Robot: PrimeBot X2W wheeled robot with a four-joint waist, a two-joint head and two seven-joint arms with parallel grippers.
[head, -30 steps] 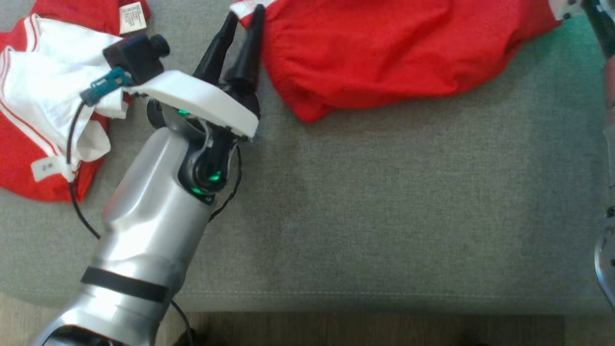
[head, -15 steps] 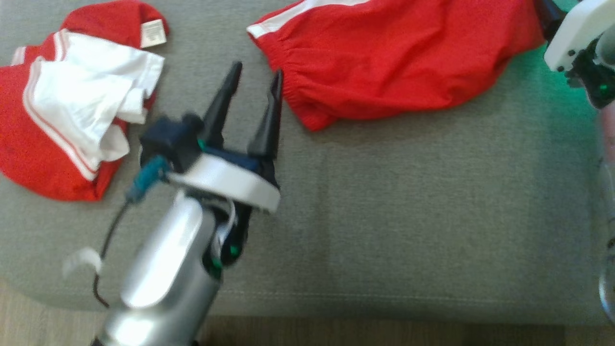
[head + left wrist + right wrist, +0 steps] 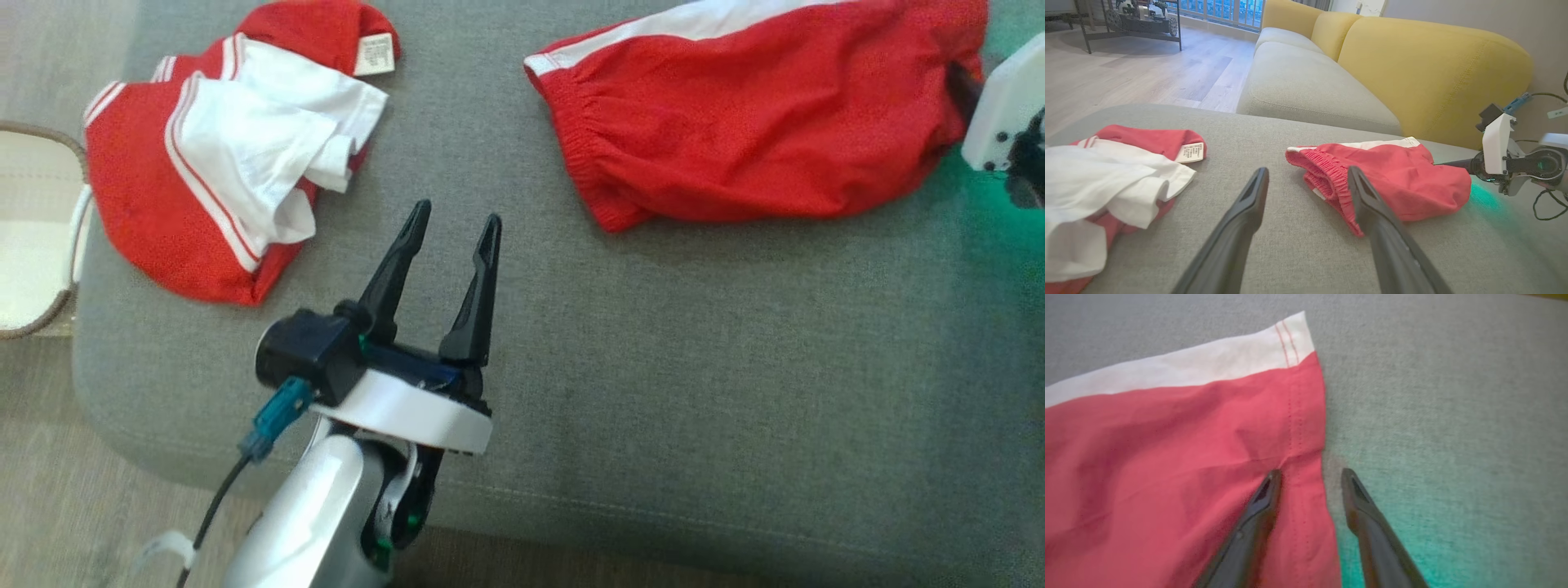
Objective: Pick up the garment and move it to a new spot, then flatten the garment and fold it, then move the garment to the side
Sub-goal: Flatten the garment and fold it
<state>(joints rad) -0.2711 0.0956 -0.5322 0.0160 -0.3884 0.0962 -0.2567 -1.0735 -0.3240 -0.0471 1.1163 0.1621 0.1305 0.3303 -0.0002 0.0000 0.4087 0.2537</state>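
On the grey cushion [image 3: 694,367], far right corner, there are the red shorts [image 3: 759,122]. They lie spread out in one piece, with a white stripe along the far edge, the gathered waistband facing left and the hem end facing right.

And at that hem end, the right claw [image 3: 1311,473]! Its fingers stand partly apart, one above the red cloth, the other above bare cushion, and the stitched hem edge runs into the gap between them. Nothing is pinched; the cloth lies slack. Whether the tips touch it, I cannot tell. A green glow [image 3: 1392,539] spreads over the cushion just beside the claw.

Over to the left claw [image 3: 457,214]: spread wide, nothing in it, hanging over bare cushion at the near left. Its tips point away toward the open strip between the two garments. In its wrist view the waistband shows just behind the right-hand finger, and the right arm's white mount [image 3: 1496,143] sits beyond the shorts' far end.

Further left lies a second garment [image 3: 220,163], red with white panels and thin stripes, crumpled, with a white label [image 3: 375,53] at its far end. It is well apart from the shorts, bare cushion between them.

Beyond all that stands a sofa [image 3: 1412,61] with yellow backs and grey seats, and a wooden floor [image 3: 1126,69] lies off to the side.
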